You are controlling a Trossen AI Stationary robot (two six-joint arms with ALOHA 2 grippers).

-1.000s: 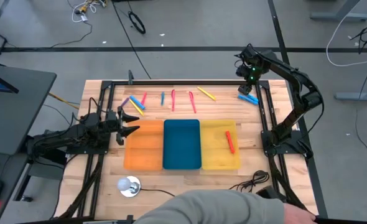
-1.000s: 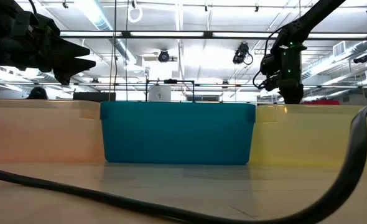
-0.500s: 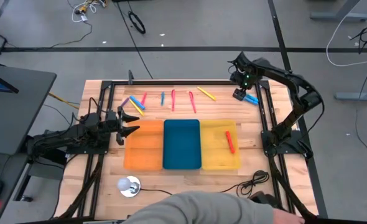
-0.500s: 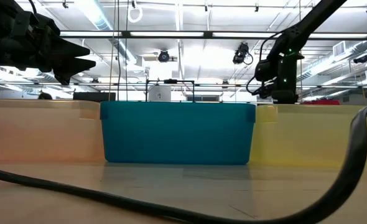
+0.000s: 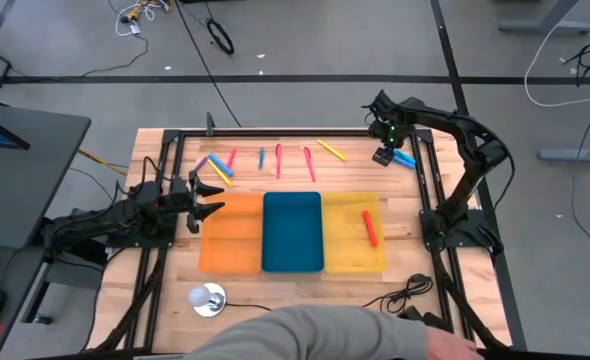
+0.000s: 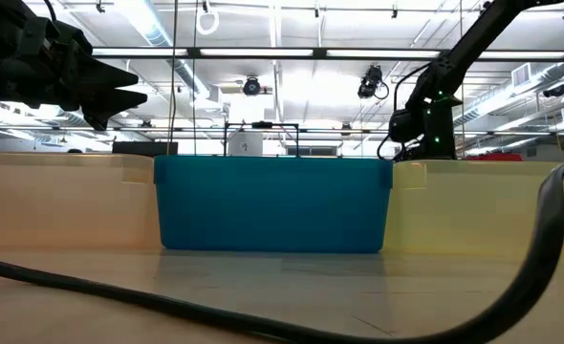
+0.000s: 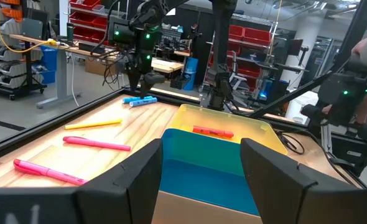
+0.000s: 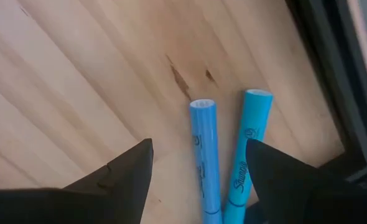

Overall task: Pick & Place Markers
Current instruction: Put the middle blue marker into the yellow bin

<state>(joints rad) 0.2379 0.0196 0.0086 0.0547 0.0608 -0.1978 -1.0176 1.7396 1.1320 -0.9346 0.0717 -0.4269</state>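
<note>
your left gripper [image 5: 213,197] waits spread open and empty just beside the orange tray [image 5: 230,234]. past it, loose markers [image 5: 278,160] lie in a row across the bare wood, and one red marker [image 5: 369,228] sits in the yellow tray [image 5: 353,233]. your right gripper [image 8: 196,180] hangs open above two blue markers [image 8: 205,152] side by side, the nearer one lined up between its fingers.

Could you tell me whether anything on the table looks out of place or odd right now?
Nothing looks spilled or damaged. One red marker lies alone in the yellow tray, while the other markers are loose on the wood. The right gripper hangs open over two blue markers.
</note>
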